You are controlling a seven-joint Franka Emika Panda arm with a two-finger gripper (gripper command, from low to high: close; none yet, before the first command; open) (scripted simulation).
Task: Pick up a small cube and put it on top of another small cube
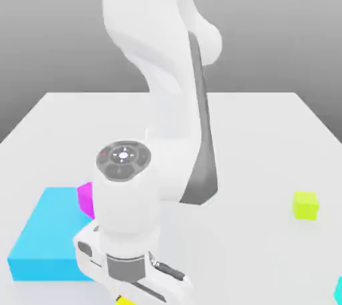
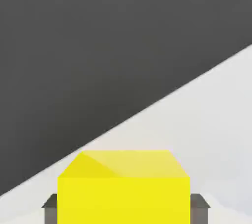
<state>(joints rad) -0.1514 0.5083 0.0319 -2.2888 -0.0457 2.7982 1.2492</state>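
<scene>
The tool (image 2: 126, 208) pinches the small matte warm-yellow cube (image 2: 124, 188), a dark finger (image 2: 198, 208) pressed against each side of it, low over the pale grey bench (image 1: 254, 136). In the exterior view only a yellow sliver shows under the white arm (image 1: 160, 63), near six o'clock. At about eleven o'clock from the tool sits a small magenta cube (image 1: 85, 198), touching a flat cyan block (image 1: 47, 233). Well apart, toward three o'clock, the small matte lime yellow-green cube (image 1: 305, 205) rests alone on the bench.
</scene>
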